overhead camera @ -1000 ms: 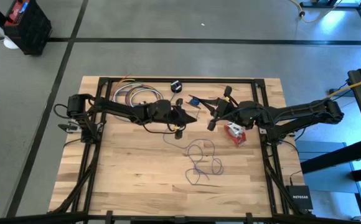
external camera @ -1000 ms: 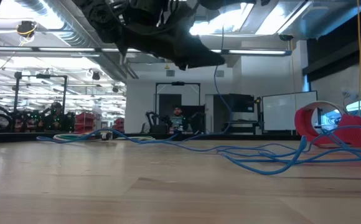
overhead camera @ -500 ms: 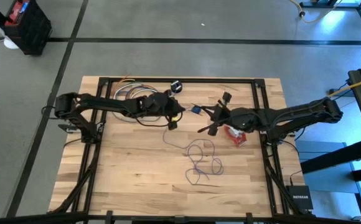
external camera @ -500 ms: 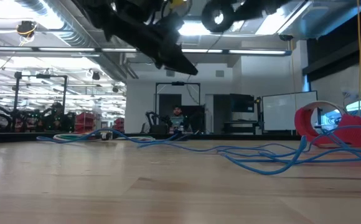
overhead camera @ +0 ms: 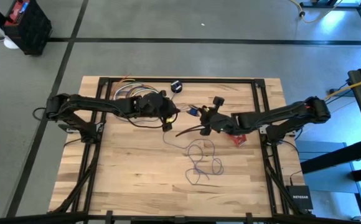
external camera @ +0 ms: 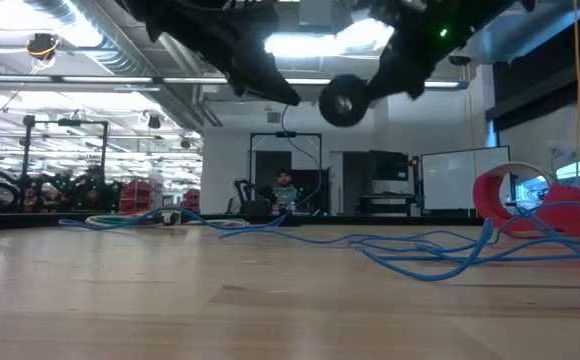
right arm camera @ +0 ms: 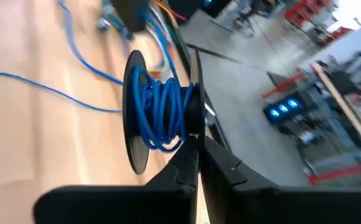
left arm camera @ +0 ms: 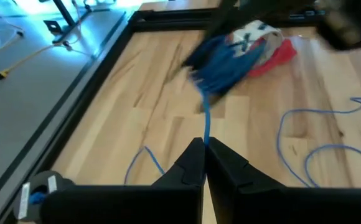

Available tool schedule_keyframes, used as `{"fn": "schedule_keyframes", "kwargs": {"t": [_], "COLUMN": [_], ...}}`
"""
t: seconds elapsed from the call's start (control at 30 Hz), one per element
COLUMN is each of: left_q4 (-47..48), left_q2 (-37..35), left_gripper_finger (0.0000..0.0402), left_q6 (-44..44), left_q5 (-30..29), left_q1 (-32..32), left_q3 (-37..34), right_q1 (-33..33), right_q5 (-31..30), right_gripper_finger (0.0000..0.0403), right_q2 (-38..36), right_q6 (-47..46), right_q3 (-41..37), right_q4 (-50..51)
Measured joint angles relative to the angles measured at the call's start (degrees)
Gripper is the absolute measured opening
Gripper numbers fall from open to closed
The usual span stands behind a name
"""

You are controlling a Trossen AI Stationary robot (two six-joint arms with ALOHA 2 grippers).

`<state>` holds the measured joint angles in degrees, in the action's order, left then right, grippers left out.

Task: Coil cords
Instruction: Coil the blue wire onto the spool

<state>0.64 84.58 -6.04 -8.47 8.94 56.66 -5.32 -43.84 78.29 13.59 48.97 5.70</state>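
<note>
Wooden table (overhead camera: 124, 174) carries most of the thin blue cord (overhead camera: 200, 160), lying in loose loops near its middle, with a red-and-white bundle (overhead camera: 237, 136) just beside the right arm. Above the far half, the right gripper (right arm camera: 197, 147) is closed on a black spool (right arm camera: 144, 111) already wound with several blue turns, while the left gripper (left arm camera: 204, 144) is pinched shut on the cord strand running toward it. Spool lies just right of the left gripper, its axis roughly level, so I judge the next turn depends on feeding that strand across between the flanges.
</note>
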Motion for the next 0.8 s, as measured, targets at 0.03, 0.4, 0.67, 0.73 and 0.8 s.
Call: {"fn": "schedule_keyframes", "kwargs": {"t": [0.03, 0.4, 0.67, 0.73, 0.8], "left_q4": [0.2, -8.8, -12.3, -12.4, -13.4], "left_q2": [0.0, 1.4, 5.4, 6.1, 6.4], "left_gripper_finger": [0.0002, 0.0002, 0.0005, 0.0005, 0.0005], "left_q6": [0.2, 1.4, 1.2, 1.2, 1.5], "left_q5": [0.0, 1.7, 2.3, 2.2, 2.0], "left_q1": [-0.3, -4.6, -4.6, -4.0, -3.4], "left_q3": [0.0, 0.0, 0.0, 0.0, 0.0], "right_q1": [0.5, 3.5, 3.6, 3.5, 3.5], "right_q5": [-1.2, 0.1, 2.7, 3.3, 3.6], "right_gripper_finger": [0.0012, 0.0012, 0.0012, 0.0012, 0.0012], "right_q2": [0.7, 7.2, 9.1, 8.8, 8.6], "right_q6": [-0.1, 0.3, 1.5, 2.1, 3.4], "right_q3": [0.0, 0.0, 0.0, 0.0, 0.0], "right_q4": [0.0, -13.8, -26.3, -28.5, -31.4]}}
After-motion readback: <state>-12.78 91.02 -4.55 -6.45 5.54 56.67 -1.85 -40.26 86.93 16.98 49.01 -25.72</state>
